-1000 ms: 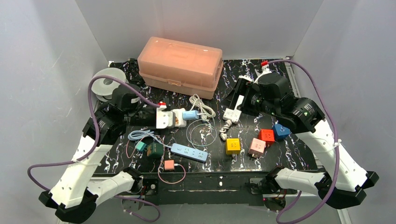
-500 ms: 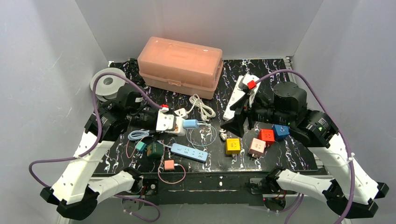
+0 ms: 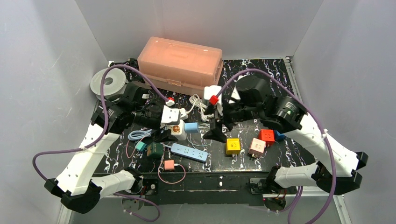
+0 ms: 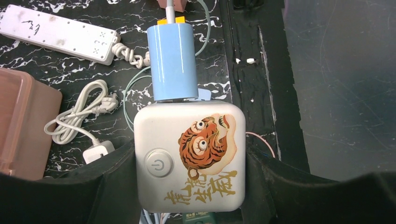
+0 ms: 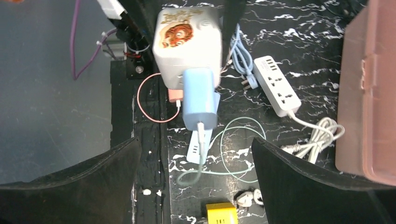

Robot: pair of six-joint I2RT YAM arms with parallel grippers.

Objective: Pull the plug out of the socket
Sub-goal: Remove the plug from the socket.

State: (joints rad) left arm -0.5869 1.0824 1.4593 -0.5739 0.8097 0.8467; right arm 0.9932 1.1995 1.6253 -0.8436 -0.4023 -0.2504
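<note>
- Above the table, left gripper point(image 4: 189, 161) clasped the white cube socket point(image 4: 205, 140).
- Right gripper point(image 5: 196, 154) gaped wide, apart from the blue plug point(image 5: 200, 100) seated in the socket.

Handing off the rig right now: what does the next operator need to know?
Left end effector: shut on the tiger-print cube socket, holding it up.
Right end effector: open, facing the blue plug, not touching it.
Plug: seated in the socket's side.
Done: socket gripped.
To do: close on the plug, pull it out.
</note>
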